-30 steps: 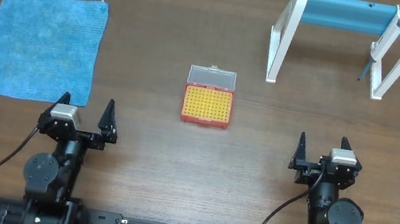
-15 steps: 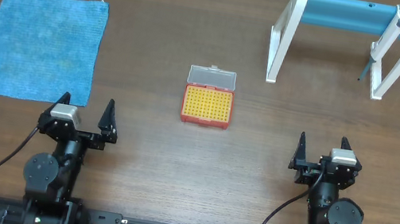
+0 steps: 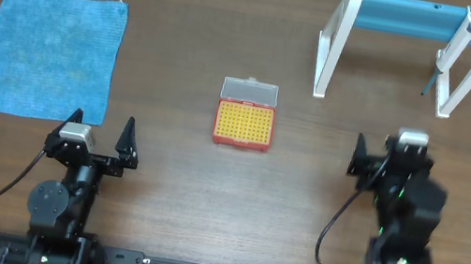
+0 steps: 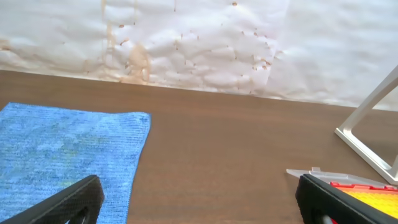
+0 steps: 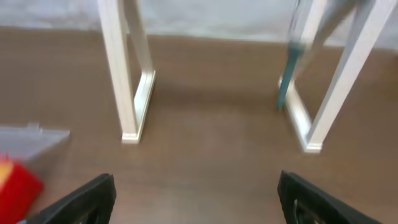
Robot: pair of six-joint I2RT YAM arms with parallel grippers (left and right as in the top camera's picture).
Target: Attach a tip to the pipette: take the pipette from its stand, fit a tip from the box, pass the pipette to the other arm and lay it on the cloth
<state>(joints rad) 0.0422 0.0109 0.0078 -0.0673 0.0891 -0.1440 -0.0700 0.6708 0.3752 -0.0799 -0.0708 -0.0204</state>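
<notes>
1 pipette (image 3: 450, 54) hangs on 1 stand (image 3: 405, 17), tabletop's far right corner. 1 tip box (image 3: 243, 124) at centre; 1 cloth (image 3: 48, 55) at far left corner. Left gripper (image 3: 103, 120) and right gripper (image 5: 194, 180): both spread, empty.

The cloth (image 3: 48, 55) at ten o'clock was a mottled blue with faint greenish patches. Near the centre, the tip box (image 3: 244, 122) had a red-orange base, a yellow grid of tips and a clear lid. At one o'clock the stand (image 3: 424, 20) showed white legs under a blue bar. The pipette (image 3: 453, 48) on it was pale with a teal lower end. The table (image 3: 205, 203) was dark brown wood grain. The left gripper (image 3: 103, 119) and the right gripper (image 5: 194, 180) were black. The wall (image 4: 205, 43) was white, stained brown.
</notes>
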